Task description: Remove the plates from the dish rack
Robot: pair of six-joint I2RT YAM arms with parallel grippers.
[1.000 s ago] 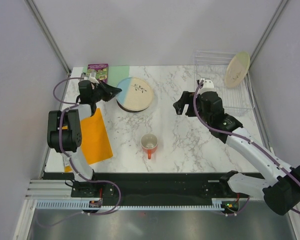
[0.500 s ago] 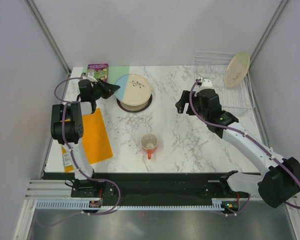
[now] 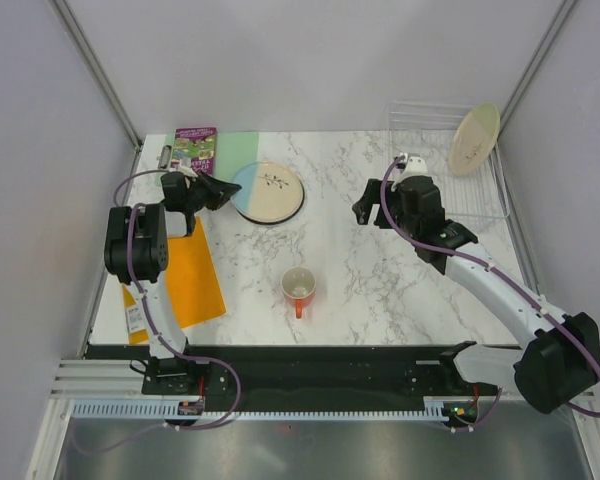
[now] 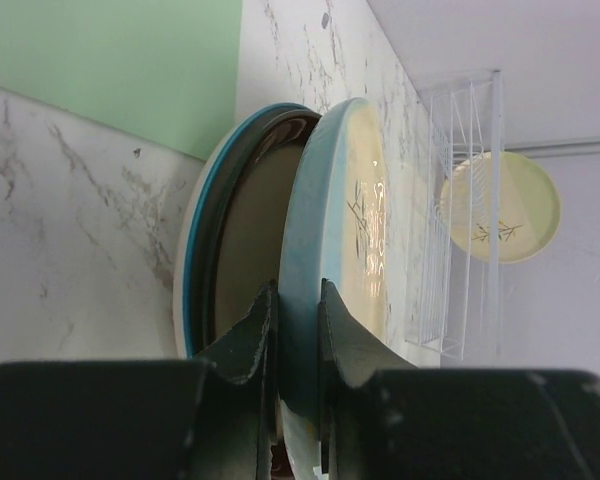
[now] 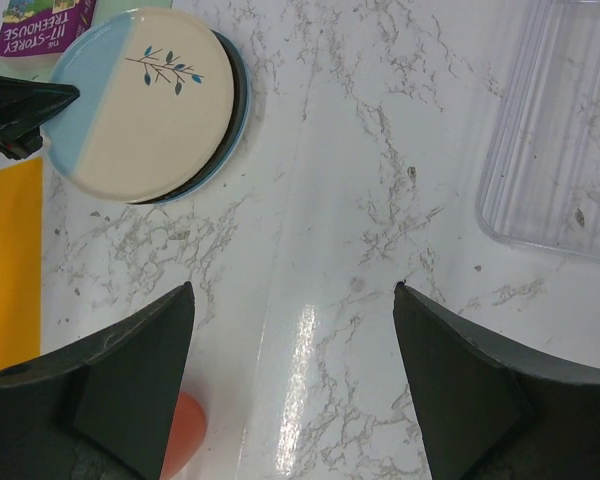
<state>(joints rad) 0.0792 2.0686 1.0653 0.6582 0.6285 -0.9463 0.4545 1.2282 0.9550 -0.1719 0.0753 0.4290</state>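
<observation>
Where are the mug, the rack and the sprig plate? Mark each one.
Mug (image 3: 298, 287): top view, on its open mouth.
Rack (image 3: 467, 196): top view, on its bare floor near the front edge.
Sprig plate (image 3: 276, 196): top view, on its cream face.

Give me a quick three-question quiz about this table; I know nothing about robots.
1. True or false: the right gripper is holding a plate.
2. How many plates stand in the dish rack? A) none B) one C) three
3. What is the left gripper clamped on?

Key:
1. False. It is open and empty.
2. B. Only the pale yellow plate stands there.
3. The sprig-patterned plate, held by its rim.
</observation>
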